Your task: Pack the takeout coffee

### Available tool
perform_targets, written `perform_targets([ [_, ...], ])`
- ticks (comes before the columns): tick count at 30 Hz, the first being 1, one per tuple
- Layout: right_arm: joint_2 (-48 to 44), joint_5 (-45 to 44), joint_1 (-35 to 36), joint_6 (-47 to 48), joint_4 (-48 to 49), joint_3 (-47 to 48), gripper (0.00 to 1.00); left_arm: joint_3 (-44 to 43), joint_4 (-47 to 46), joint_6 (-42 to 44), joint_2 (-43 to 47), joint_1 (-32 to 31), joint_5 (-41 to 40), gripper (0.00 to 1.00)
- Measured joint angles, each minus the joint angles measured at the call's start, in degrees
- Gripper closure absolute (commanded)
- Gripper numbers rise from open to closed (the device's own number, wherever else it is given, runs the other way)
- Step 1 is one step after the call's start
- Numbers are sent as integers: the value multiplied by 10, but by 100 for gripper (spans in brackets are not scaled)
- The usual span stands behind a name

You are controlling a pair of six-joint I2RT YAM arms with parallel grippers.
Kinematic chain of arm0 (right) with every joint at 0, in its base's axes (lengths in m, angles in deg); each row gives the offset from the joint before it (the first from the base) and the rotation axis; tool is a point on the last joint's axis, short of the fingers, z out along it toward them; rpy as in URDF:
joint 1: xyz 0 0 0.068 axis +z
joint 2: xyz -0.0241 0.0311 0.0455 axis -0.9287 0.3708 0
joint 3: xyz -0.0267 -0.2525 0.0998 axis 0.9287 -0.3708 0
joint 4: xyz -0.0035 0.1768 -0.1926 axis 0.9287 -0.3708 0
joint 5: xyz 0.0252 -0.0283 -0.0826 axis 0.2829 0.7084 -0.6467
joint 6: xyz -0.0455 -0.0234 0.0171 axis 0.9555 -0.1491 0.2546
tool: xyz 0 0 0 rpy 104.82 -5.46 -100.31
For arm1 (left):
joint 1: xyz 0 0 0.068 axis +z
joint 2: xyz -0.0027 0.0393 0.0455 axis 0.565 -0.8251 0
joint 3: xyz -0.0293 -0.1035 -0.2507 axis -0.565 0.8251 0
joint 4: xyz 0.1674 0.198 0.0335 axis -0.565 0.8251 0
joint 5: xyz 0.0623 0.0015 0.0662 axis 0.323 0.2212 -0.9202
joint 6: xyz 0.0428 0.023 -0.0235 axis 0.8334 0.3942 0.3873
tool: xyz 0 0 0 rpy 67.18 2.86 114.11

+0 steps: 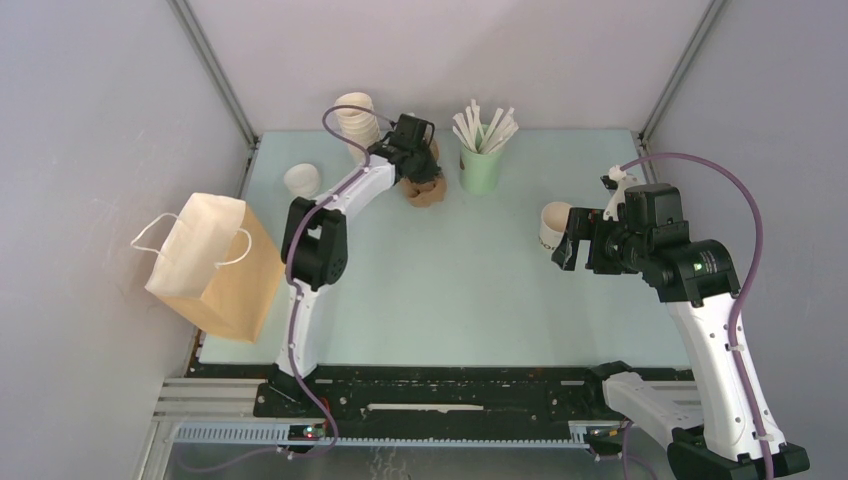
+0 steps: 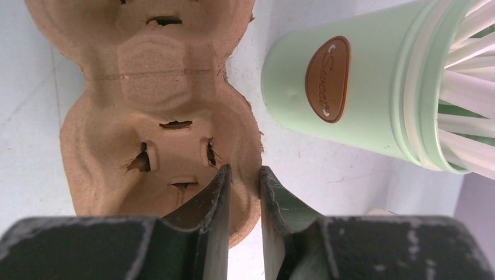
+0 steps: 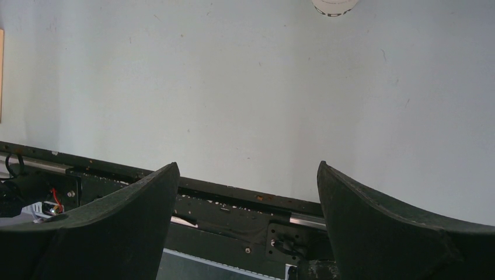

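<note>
The takeout coffee cup (image 1: pixel 553 222), small and cream-white, stands at the right of the table; its base with dark lettering shows at the top of the right wrist view (image 3: pixel 335 6). Its white round lid (image 1: pixel 302 178) lies at the back left. My right gripper (image 1: pixel 563 250) is open and empty just in front of the cup; in its own view (image 3: pixel 248 165) the jaws stand wide apart. My left gripper (image 1: pixel 418 158) is at the back, shut on the rim of a brown pulp cup carrier (image 2: pixel 157 116), one finger inside a well and one outside (image 2: pixel 244 169).
A pale green cup of white sticks (image 1: pixel 480 165) stands right of the carrier (image 1: pixel 425 190), close to my left gripper (image 2: pixel 344 87). A stack of nested cups (image 1: pixel 356 122) is at the back. A brown paper bag (image 1: pixel 212 265) with white handles stands at the left edge.
</note>
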Motion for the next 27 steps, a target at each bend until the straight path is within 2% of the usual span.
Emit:
perform_targets([
  [10, 0, 0, 0, 0, 0, 0, 3, 114, -130, -47, 42, 18, 65, 75],
  [15, 0, 2, -1, 0, 0, 0, 3, 137, -160, -51, 51, 18, 71, 80],
  [19, 0, 2, -1, 0, 0, 0, 3, 125, -130, -29, 56, 10, 32, 86],
  [22, 0, 2, -1, 0, 0, 0, 3, 85, -67, 5, 56, -6, -29, 90],
  [27, 0, 3, -1, 0, 0, 0, 3, 12, 28, 71, 56, -37, -116, 91],
])
